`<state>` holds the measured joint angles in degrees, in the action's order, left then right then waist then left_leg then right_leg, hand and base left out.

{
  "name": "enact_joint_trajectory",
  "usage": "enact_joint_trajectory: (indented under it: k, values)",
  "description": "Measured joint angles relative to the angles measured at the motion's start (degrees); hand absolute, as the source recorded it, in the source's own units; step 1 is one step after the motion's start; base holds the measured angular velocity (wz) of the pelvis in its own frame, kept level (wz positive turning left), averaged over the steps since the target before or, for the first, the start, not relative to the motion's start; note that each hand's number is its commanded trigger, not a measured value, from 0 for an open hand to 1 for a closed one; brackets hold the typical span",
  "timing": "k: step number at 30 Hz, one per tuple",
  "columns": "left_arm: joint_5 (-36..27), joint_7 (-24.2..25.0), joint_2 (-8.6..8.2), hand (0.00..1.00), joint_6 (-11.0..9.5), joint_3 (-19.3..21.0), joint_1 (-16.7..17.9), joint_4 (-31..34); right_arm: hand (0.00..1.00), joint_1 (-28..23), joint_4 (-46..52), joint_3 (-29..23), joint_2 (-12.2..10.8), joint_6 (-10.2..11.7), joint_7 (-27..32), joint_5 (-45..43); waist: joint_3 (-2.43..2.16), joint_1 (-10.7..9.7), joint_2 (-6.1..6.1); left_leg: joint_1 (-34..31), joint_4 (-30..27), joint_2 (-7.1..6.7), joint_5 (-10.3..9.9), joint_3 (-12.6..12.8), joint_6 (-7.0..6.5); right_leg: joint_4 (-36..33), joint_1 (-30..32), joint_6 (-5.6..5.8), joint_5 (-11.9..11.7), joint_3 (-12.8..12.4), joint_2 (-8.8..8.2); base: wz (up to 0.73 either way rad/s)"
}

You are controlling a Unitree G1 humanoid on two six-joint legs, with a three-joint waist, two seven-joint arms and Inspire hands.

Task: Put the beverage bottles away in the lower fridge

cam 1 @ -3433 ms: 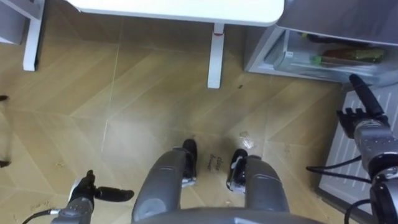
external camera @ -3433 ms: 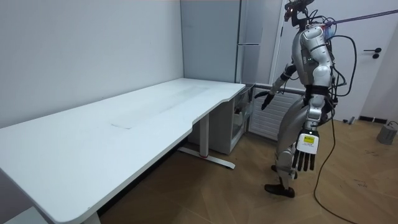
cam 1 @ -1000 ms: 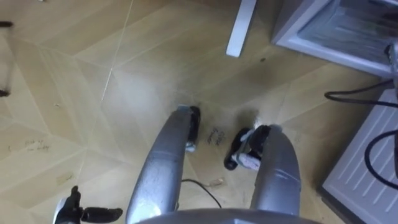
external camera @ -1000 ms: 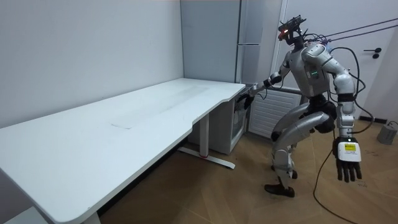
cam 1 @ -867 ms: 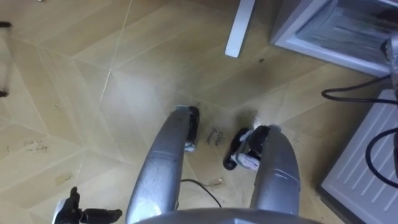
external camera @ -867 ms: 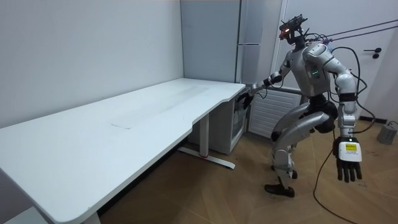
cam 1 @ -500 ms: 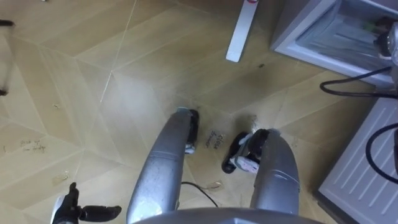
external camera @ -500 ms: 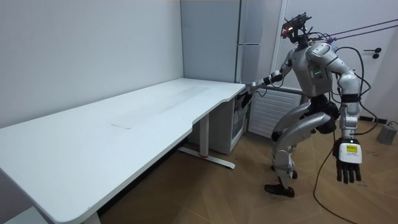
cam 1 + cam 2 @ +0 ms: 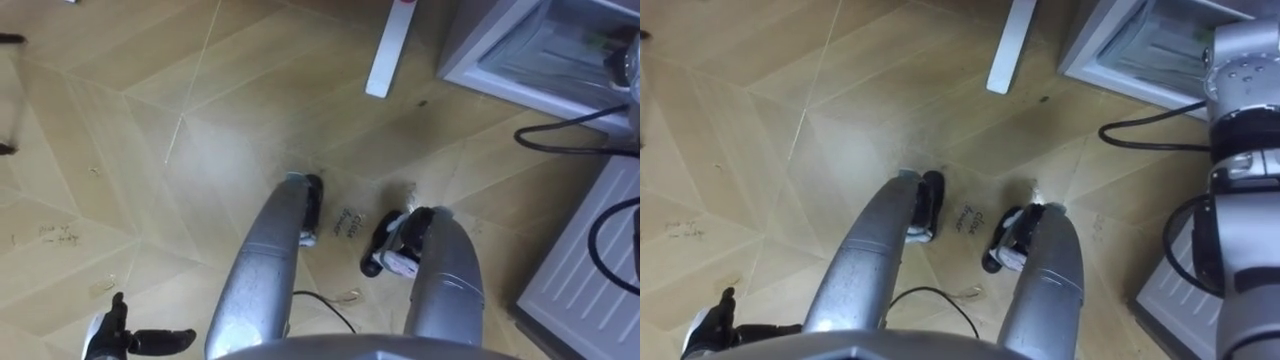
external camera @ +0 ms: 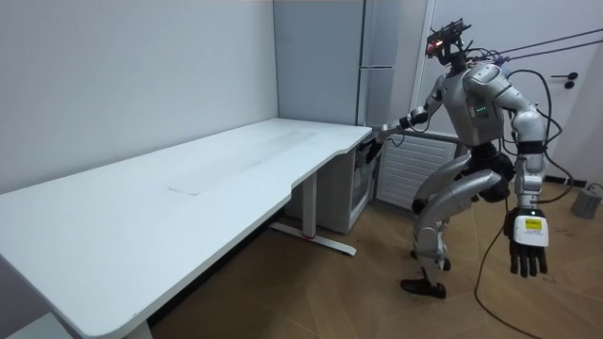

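— What is the right hand doing?
— It is reaching out at the open lower fridge. I cannot tell how its fingers are set. The left hand is hanging behind, fingers straight, carrying nothing.
— And the drinks?
— I'm not making them out. If they're lying inside the fridge, the right hand is nearer.

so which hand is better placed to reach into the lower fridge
Right: the right hand is out at the lower fridge; the left hand hangs open at its side, well away.
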<state>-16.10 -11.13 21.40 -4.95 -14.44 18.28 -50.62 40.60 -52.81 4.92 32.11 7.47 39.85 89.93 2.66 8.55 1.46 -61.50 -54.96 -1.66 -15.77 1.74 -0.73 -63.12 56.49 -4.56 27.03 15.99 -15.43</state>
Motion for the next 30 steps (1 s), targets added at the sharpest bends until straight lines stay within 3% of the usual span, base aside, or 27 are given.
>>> enact_joint_trajectory:
  k: [4,8,10,13,16,20,24,26,30]
  values:
    - [0.0,0.5,0.03,0.00,1.1,-1.4,0.0,0.3,0.00,-0.8,-5.1,0.0,0.0,-0.1,-7.5,-0.2,0.04,0.2,0.07,1.8,3.0,-0.05,1.0,0.1,-0.62,3.5,-1.8,1.71,-1.3,-0.1,0.77,-0.03]
    - [0.0,0.5,0.15,0.00,1.3,-1.5,0.0,0.6,0.00,-2.7,-7.3,0.1,0.0,-0.2,-13.2,-0.6,0.27,0.0,0.52,3.1,4.9,-0.08,1.6,0.5,-1.21,5.8,-3.1,2.10,-2.6,-0.2,1.49,-0.05]
    - [-0.1,0.6,0.84,0.00,1.4,-1.5,0.0,1.7,0.00,-5.6,-7.4,0.7,0.1,-0.2,-17.3,-1.2,0.60,-0.3,1.35,4.3,5.6,-0.16,1.6,0.6,-1.31,6.7,-4.4,2.25,-2.7,-0.2,1.62,0.06]
    - [-1.3,0.7,2.47,0.00,1.2,-1.5,0.0,2.7,0.00,-9.0,-7.2,1.7,0.1,-0.8,-21.0,-3.9,0.52,-0.5,3.55,4.6,6.3,-0.04,1.6,0.8,-1.35,7.5,-4.8,2.40,-2.7,-0.2,1.98,0.04]
    - [-1.2,0.7,2.43,0.00,1.3,-1.6,-0.1,2.7,0.00,-11.7,-7.2,2.7,0.0,-1.2,-24.0,-7.7,0.46,-1.1,4.21,6.3,6.9,0.69,1.3,0.8,-1.37,9.2,-6.9,2.57,-3.0,0.0,2.83,-0.07]
    - [-1.3,0.7,2.47,0.00,1.4,-1.4,-0.3,2.4,0.00,-14.9,-6.5,2.7,0.0,-1.3,-26.3,-9.0,0.43,-1.4,4.20,8.5,8.0,1.82,1.1,1.0,-1.35,12.0,-9.4,2.70,-4.1,0.0,4.28,-0.17]
    - [-1.2,0.7,2.31,0.00,2.6,-1.5,-2.8,0.8,0.00,-21.1,-0.1,2.6,-0.1,-1.3,-26.9,-9.4,0.21,-2.2,3.63,11.0,8.4,2.57,0.7,0.9,-1.30,14.1,-12.5,2.84,-4.8,0.1,5.50,-0.10]
    - [-1.2,0.7,2.19,0.00,2.6,-1.5,-3.5,0.1,0.00,-22.5,-0.2,2.6,-1.1,-1.3,-27.6,-10.4,-0.06,-2.2,3.00,12.7,8.4,3.24,0.2,1.0,-1.18,15.5,-14.5,2.85,-5.4,0.0,6.63,-0.22]
    - [-2.2,0.7,1.94,0.00,2.7,-1.4,-4.2,-0.4,0.00,-24.9,-0.3,2.2,-1.3,-1.3,-28.8,-11.9,-1.00,-3.0,1.55,16.0,10.4,4.19,0.1,2.2,-1.35,17.9,-17.2,2.97,-6.5,-0.5,6.79,-0.18]
